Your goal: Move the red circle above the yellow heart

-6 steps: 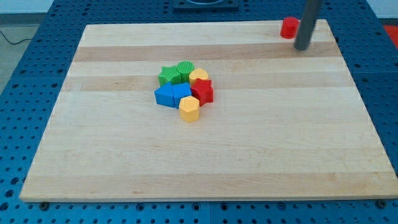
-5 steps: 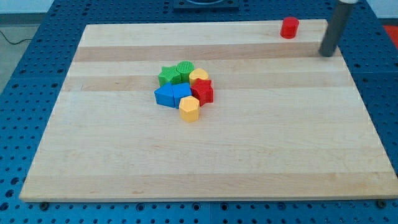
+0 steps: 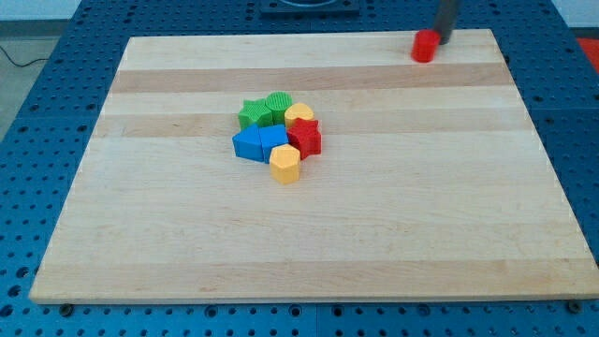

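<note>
The red circle [image 3: 426, 47] stands near the board's top edge, right of centre. My tip [image 3: 441, 43] is right against its upper right side. The yellow heart [image 3: 299, 113] sits at the top right of a tight cluster near the board's middle, far down and to the left of the red circle.
The cluster also holds a green star [image 3: 250, 115], a green circle [image 3: 278, 105], a red star [image 3: 305, 138], two blue blocks [image 3: 259, 143] and a yellow hexagon [image 3: 285, 163]. The wooden board [image 3: 140, 234] lies on a blue pegboard table.
My tip swung from the right of the red circle out toward the board's right edge, then back to the circle's upper right. The red circle has shifted slightly left and down.
</note>
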You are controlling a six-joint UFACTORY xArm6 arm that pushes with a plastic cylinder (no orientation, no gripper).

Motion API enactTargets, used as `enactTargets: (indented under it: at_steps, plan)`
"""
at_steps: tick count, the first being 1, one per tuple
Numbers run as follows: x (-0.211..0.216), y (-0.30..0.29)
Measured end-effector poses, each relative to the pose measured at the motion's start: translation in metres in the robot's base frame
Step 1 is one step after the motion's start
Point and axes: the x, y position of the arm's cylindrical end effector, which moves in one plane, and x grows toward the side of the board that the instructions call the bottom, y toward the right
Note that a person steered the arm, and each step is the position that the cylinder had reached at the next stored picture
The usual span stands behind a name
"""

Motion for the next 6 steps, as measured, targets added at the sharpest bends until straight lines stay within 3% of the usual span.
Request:
enactTargets:
  at_steps: [2,4,6]
  plan:
    - [0.073,-0.092]
    - [0.070,-0.051]
    - [0.112,-0.092]
